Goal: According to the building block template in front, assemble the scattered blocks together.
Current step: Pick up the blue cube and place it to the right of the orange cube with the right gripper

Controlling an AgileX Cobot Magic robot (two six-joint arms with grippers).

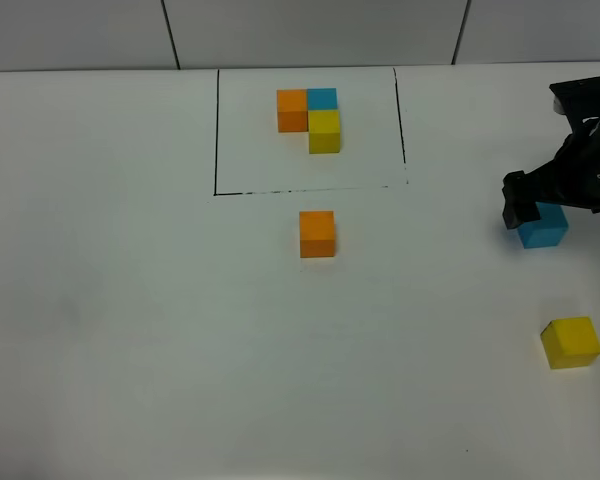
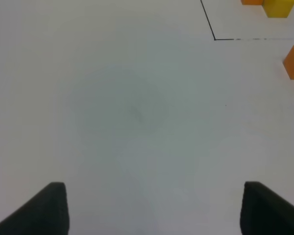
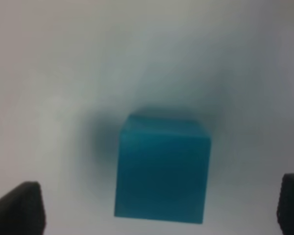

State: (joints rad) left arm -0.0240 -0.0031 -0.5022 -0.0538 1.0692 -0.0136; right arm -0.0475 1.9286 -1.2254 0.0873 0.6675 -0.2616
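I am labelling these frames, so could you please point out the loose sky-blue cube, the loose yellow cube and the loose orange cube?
Loose sky-blue cube (image 3: 161, 171): right wrist view, front face.
Loose yellow cube (image 1: 570, 342): exterior high view, top face.
Loose orange cube (image 1: 317, 233): exterior high view, middle of the cube.

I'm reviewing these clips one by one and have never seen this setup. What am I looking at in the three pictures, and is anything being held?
It is a two-armed robot at a white table. One picture looks down from above; the other two come from cameras on each wrist. A drawn black frame holds the building block template: orange, blue and yellow cubes in an L. Loose on the table lie an orange cube, a blue cube and a yellow cube. The right gripper hangs over the blue cube, jaws wide apart, gripping nothing. The left gripper is open over bare table.
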